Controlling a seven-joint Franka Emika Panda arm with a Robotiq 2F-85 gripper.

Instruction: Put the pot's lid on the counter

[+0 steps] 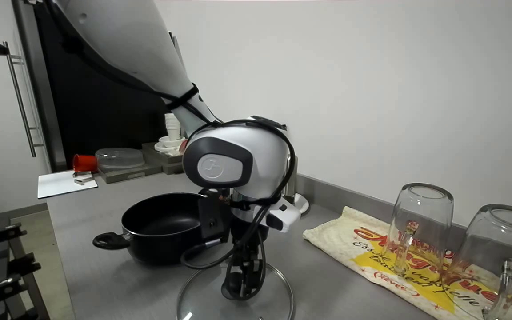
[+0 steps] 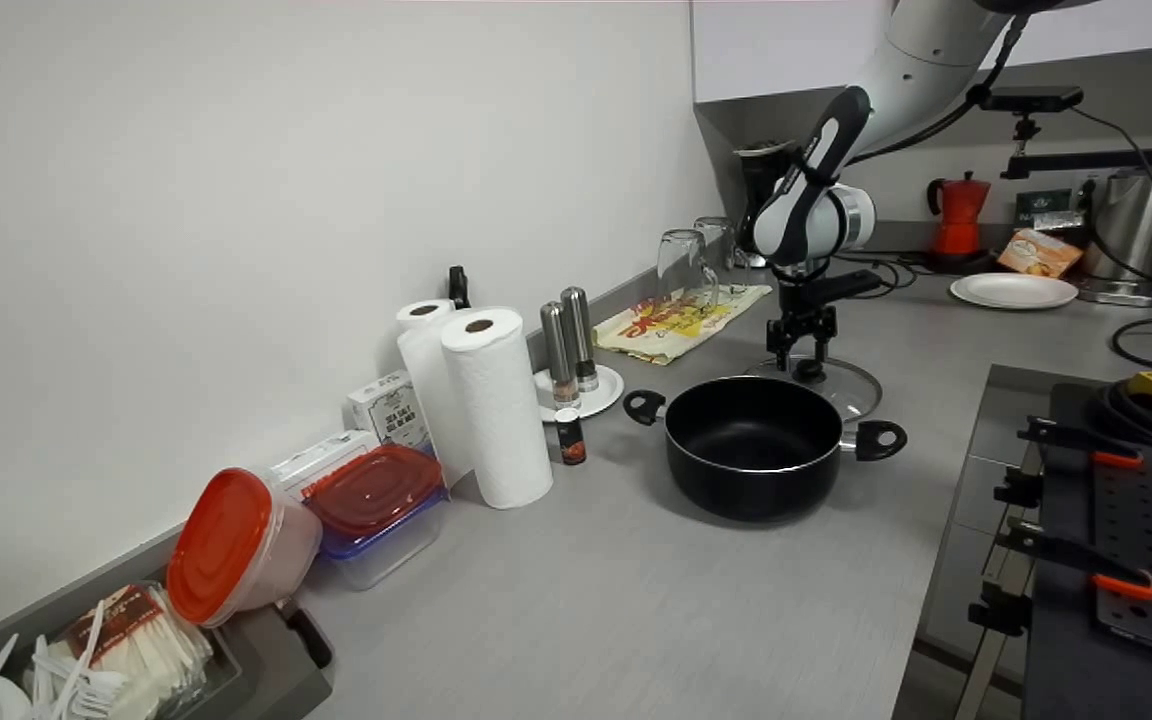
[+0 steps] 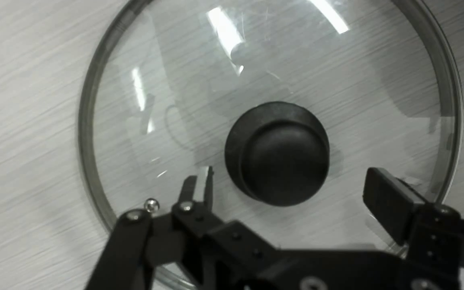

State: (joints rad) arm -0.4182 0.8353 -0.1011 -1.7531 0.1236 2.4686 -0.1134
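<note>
Along the wall [image 2: 236, 200], a box [image 2: 388, 408] reads "SEA SALT"; beside the pot [image 2: 756, 440], the round lid [image 3: 270, 86] lies flat on the tabletop [image 2: 656, 610], knob [image 3: 284, 161] up, the hand [image 3: 288, 179] spread wide, fingers [image 3: 389, 201] either side.

In an exterior view, the pot [image 2: 751, 490] sat on the desk [image 2: 686, 610], with the lid [image 2: 850, 385] lying behind it and the hand [image 2: 802, 363] over the lid. Left of the pot stood a jar [image 2: 570, 440], and left of that two paper rolls [image 2: 496, 415]. Behind the jar, two shakers [image 2: 559, 350] stood on a plate [image 2: 604, 394]; beyond them, glasses [image 2: 681, 265] stood on a cloth [image 2: 658, 346]. In the wrist view, the knob [image 3: 282, 161] showed between the fingers [image 3: 383, 197].
</note>
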